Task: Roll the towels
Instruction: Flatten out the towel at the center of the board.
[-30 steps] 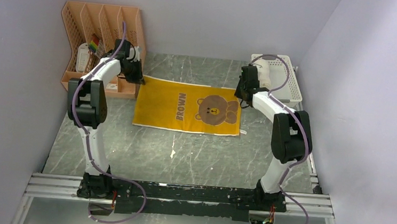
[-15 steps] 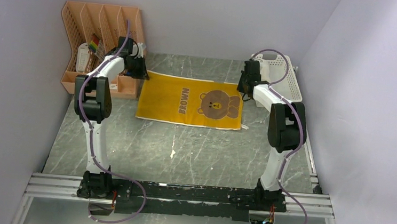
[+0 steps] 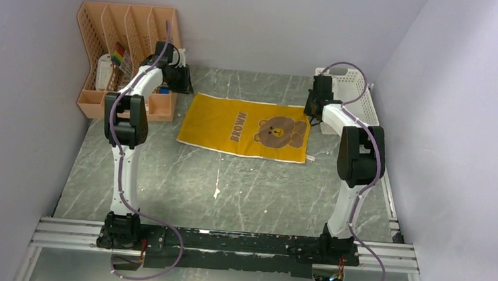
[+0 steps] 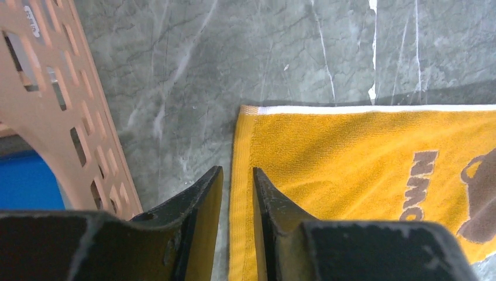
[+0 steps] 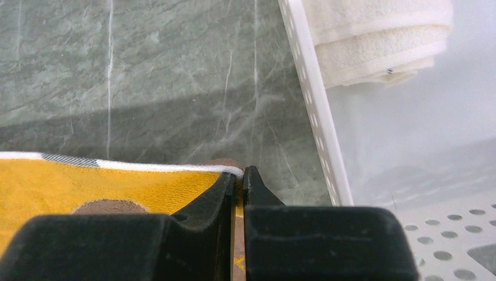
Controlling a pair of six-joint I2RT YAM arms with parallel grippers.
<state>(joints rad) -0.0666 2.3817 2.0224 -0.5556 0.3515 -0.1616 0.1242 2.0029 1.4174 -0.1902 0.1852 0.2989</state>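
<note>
- My left claw (image 4: 237, 175) stands parted, gripping nothing, straddling the left edge of the mustard-yellow towel (image 3: 247, 127) near its far corner, just beside the orange rack (image 4: 58, 117).
- The towel lies spread flat on the tabletop (image 3: 229, 186) between my arms. I judge this as laying out, with rolling not yet begun.
- My right claw (image 5: 238, 172) is clenched on the towel's far-right corner. Next it should keep its hold while my left claw closes on the far-left corner.
- Only the right wrist view shows a cream-white towel (image 5: 380, 41) bundled in the white basket (image 5: 313, 111). Only the top view shows the whole spread.
</note>
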